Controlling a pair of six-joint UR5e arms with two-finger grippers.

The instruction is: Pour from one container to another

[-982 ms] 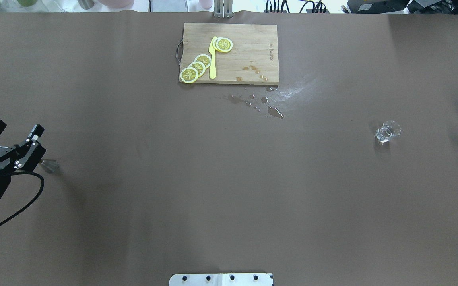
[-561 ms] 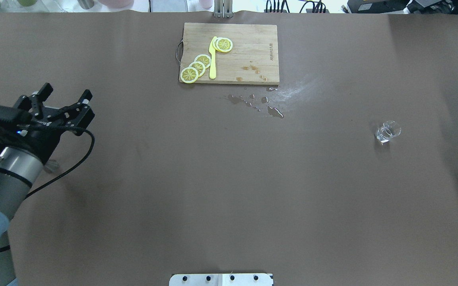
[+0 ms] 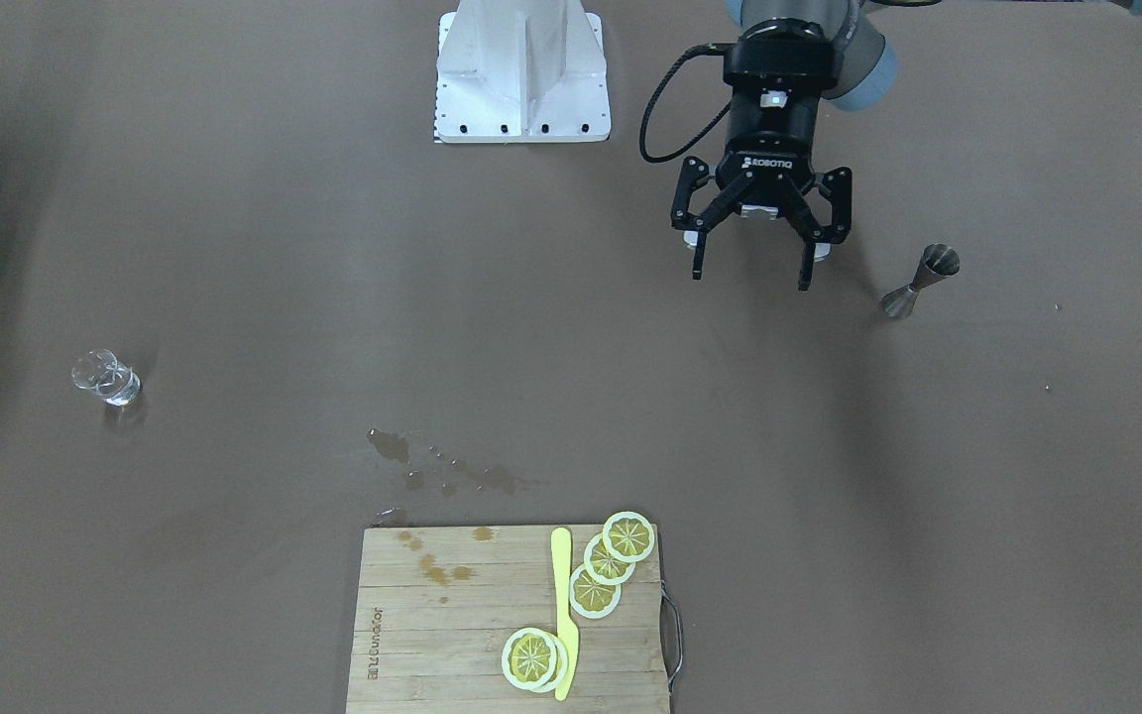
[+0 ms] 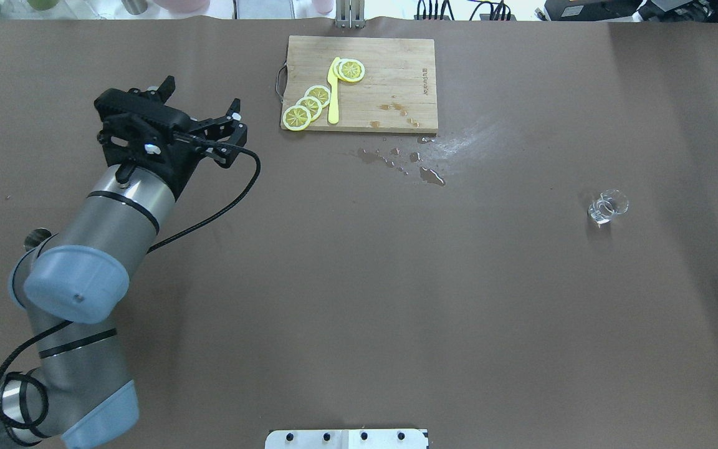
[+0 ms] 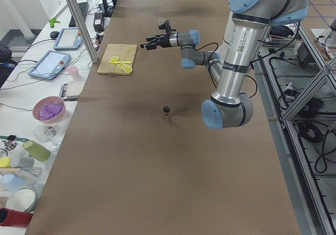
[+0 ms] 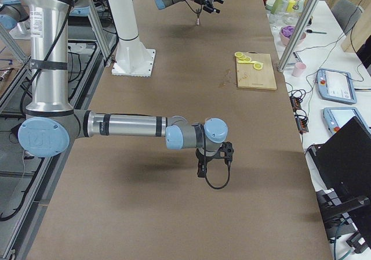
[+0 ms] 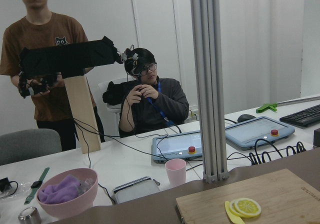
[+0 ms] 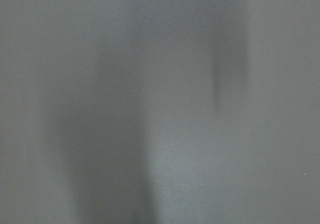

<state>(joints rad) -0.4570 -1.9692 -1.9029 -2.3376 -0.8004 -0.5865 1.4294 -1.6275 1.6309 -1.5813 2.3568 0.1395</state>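
Observation:
A small steel jigger (image 3: 918, 283) stands upright on the brown table, just to the outer side of my left gripper (image 3: 749, 278). In the overhead view the jigger (image 4: 38, 236) peeks out from behind the left arm. The left gripper (image 4: 202, 96) hangs above the table with its fingers spread wide and nothing between them, pointing toward the cutting board. A clear glass (image 4: 607, 207) sits alone far to the right, also seen as the glass (image 3: 107, 379). My right gripper (image 6: 214, 168) shows only in the two side views, pointing down over bare table; I cannot tell its state.
A wooden cutting board (image 4: 396, 62) at the table's far edge carries lemon slices (image 4: 308, 106) and a yellow knife (image 4: 333, 93). Spilled drops (image 4: 430, 176) lie on the table in front of it. The robot's base plate (image 4: 346, 438) is at the near edge. Operators are beyond the far edge.
My left arm has swung from the table's left edge forward and rightward toward the cutting board, gripper still open. The jigger and glass have stayed put.

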